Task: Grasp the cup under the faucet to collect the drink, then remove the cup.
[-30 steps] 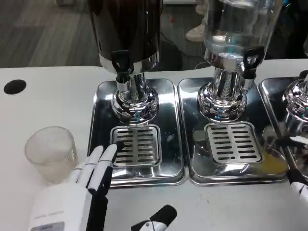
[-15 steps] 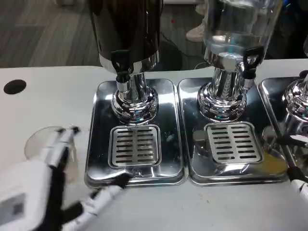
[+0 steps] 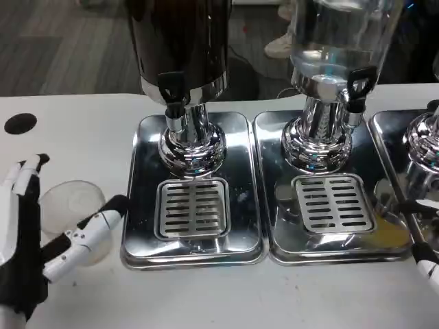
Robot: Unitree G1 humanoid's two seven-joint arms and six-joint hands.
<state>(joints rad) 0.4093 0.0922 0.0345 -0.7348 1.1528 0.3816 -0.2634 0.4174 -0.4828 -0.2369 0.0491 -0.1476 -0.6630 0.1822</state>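
Two hands show at the picture's edges. The left hand [image 3: 31, 236] sits at the near left of the white worktop [image 3: 75, 130], fingers [image 3: 20, 188] raised on one side and thumb [image 3: 96, 229] stretched toward the trays on the other. Between them stands the clear, empty plastic cup [image 3: 72, 205], bracketed by fingers and thumb; whether they actually press on its wall cannot be told, so the grasp is uncertain. Half a second ago the same hand lay lower and flatter, its fingers crossing the cup and its thumb along the tray's near edge; now the hand has turned more upright and drawn leftward, and the thumb sits beside the cup. A second ago the hand lay right of the cup, fingertips above the tray.

The cup rests on the worktop, just left of the polished steel drip tray [image 3: 140, 199], and well short of the black faucet [image 3: 173, 92] of the dark drink dispenser [image 3: 182, 41] beyond the thumb. The slotted grate [image 3: 192, 208] under that faucet is bare.

The right hand [image 3: 425, 257] shows only as a sliver at the far right edge, unchanged; its fingers' state cannot be told. A clear dispenser [image 3: 339, 34] stands over the second tray [image 3: 274, 205].
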